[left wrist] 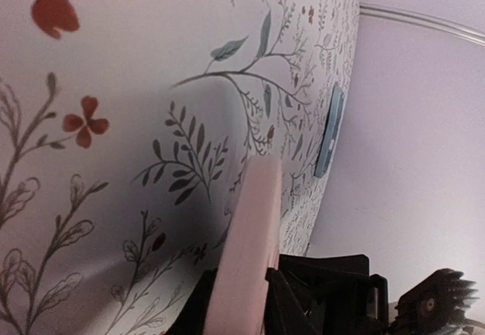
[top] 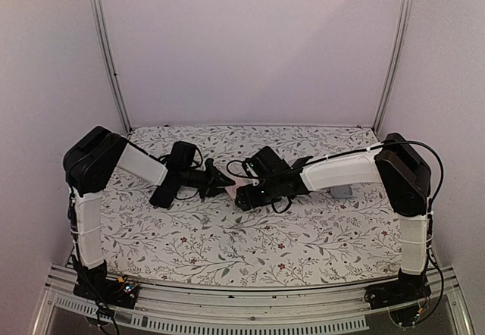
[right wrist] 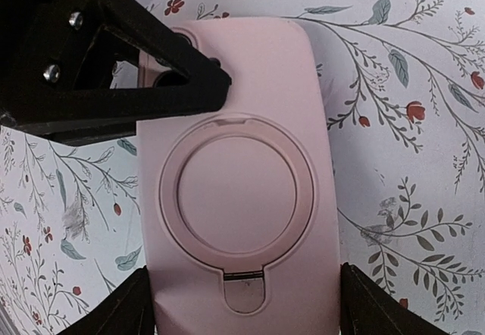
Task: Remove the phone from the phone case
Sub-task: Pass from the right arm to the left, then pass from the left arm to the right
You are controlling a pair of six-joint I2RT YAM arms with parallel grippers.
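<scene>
pink case (right wrist: 239,191) sits at the middle of the table (top: 227,252), back and ring (right wrist: 236,191) facing the right wrist cam. The left gripper (top: 224,185) is pinched narrow on the camera-end corner. The right gripper (right wrist: 244,316) is wide, fingers (right wrist: 129,308) against both long edges at the other end, clamping it across the width. Can't tell if the phone is inside.

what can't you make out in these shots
- Whether a phone sits in the pink ring-backed phone case: right wrist view shows only its back, left wrist view one thin edge.
- Left jaws' grip: contact cut off at left wrist view's bottom edge.
- Flat grey-blue slab: too small; top view's right arm half covers it.
</scene>
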